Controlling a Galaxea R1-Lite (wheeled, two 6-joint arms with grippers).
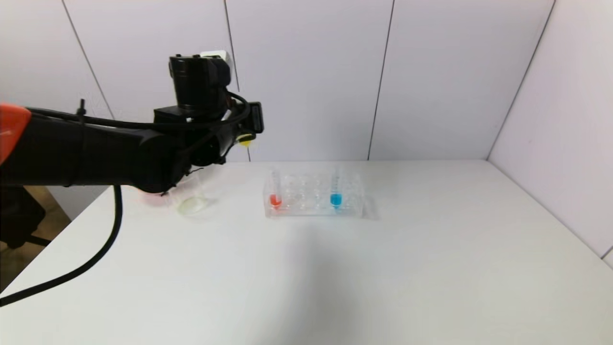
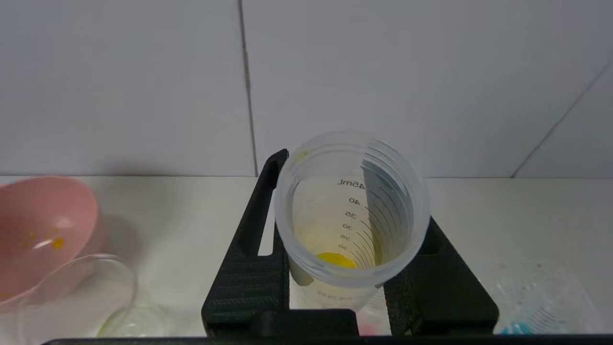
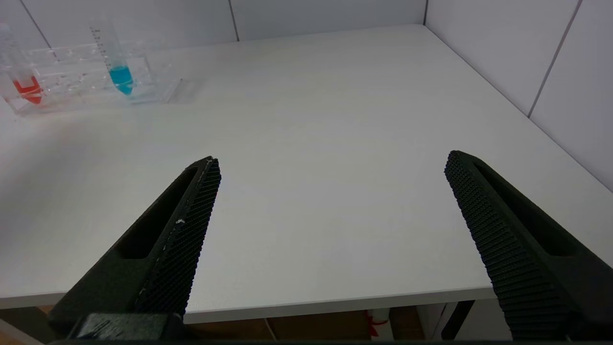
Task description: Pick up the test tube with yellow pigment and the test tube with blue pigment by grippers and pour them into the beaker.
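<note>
Head view: black left gripper (image 2: pixel 349 268) clamps the slim clear yellow-tipped tube (image 2: pixel 352 211), arm hiding most of it; wide-open right gripper (image 3: pixel 330 201) hovers over white table (image 3: pixel 311 143).

The head view looks forward and down from above the white surface (image 1: pixel 335 268) toward the back wall, with the clear rack (image 1: pixel 313 196) well off in mid-scene. The left wrist view sits right behind the left pincer (image 2: pixel 352 239), close on the yellow tube (image 2: pixel 349 215) and facing the same wall. The right wrist view looks from the near edge, low across the surface, between the right pincer (image 3: pixel 330 167) fingers; it shares the rack (image 3: pixel 86 81) with the head view.
</note>
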